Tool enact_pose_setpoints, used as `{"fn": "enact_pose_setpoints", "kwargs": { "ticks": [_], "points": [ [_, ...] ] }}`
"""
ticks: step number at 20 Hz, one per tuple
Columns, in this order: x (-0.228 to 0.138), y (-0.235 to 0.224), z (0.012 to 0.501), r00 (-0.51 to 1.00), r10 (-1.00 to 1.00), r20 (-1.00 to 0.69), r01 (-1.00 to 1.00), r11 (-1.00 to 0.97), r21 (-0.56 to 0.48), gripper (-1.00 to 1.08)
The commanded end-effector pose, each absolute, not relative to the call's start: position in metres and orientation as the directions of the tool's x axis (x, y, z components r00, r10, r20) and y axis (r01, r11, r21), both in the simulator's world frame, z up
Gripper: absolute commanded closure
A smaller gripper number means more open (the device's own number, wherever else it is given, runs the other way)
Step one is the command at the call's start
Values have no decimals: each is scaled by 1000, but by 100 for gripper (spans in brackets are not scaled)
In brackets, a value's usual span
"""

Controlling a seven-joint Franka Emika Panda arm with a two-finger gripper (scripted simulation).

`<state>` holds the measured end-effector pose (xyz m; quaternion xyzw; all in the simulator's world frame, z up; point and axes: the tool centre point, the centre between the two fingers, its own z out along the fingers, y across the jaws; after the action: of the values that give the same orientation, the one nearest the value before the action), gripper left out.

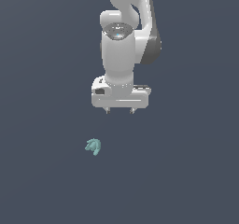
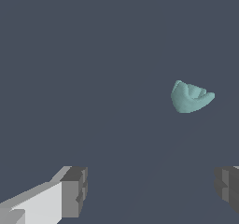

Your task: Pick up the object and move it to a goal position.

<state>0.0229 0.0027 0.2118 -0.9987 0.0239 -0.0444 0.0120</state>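
The white arm's claw [image 1: 120,110] hangs wide open and empty above the dark desk [image 1: 42,181], while the small teal lump [image 1: 94,146] lies apart from it, nearer the camera and toward the exterior view's left.

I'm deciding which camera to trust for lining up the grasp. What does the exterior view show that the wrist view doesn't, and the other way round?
Only the exterior view shows much of the white arm and the gripper apart from the teal object, which sits toward that view's lower left of it. Only the wrist view shows the object's lumpy shape up close and the fingertips spread wide with nothing between them. Both show the object lying free on the dark floor, ungrasped.
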Motion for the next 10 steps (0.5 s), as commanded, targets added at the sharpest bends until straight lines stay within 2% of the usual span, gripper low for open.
{"fn": "enact_pose_setpoints", "kwargs": {
  "ticks": [1, 10],
  "points": [
    [23, 3, 212, 995, -49, 88, -47, -999, -26, -92],
    [30, 11, 239, 992, -25, 120, -22, -999, -24, -92]
  ]
}}
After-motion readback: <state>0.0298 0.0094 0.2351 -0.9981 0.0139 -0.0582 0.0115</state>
